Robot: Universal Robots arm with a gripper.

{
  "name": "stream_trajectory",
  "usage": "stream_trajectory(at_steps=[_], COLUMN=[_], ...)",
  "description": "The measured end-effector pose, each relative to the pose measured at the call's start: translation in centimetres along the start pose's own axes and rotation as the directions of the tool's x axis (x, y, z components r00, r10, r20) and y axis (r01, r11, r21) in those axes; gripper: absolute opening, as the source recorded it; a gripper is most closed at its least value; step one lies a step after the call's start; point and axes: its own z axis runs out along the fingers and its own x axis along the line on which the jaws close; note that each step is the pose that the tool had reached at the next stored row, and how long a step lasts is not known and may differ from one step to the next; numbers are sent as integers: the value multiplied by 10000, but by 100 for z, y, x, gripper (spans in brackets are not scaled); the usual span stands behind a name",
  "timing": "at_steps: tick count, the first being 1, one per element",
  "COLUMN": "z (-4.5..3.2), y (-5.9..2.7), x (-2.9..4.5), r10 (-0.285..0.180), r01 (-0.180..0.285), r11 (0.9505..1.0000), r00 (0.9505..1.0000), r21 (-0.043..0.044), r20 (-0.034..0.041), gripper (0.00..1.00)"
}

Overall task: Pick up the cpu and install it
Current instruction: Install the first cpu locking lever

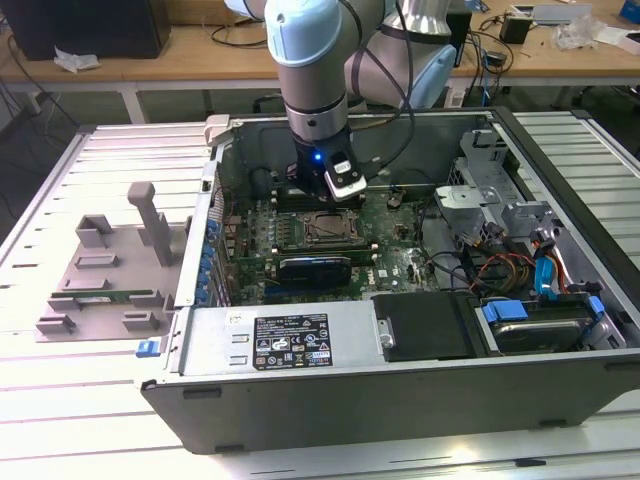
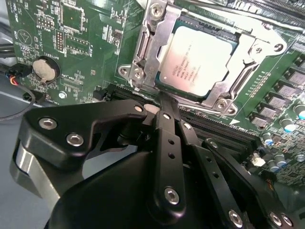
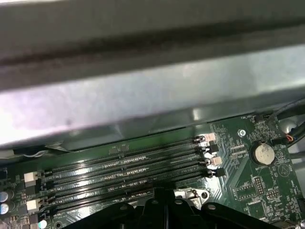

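Black jaws (image 2: 161, 102) clenched together, empty, just beside the socket (image 2: 147, 47), cpu (image 2: 200, 64) seated inside

Ribbed metal table (image 1: 60, 400) carrying an open computer case (image 1: 400, 390) lying on its side; just beside it, toward the exterior view's left, a grey fixture tray (image 1: 105, 275).

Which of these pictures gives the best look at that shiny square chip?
The second wrist view: the cpu lies close up in its metal-framed socket, just beyond the gripper. In the exterior view it is a small square on the board below the arm.
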Motion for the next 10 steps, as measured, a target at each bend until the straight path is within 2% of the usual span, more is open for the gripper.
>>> stream_trajectory(at_steps=[1,6,10], z=[7,2,-86], y=[-6,-5,13], x=[0,-2,-11], r10=[-2,-4,-3], r01=[2,4,3], r11=[10000,10000,10000], r00=[10000,10000,10000], r21=[31,26,27], r20=[4,8,7], gripper=[11,11,11])
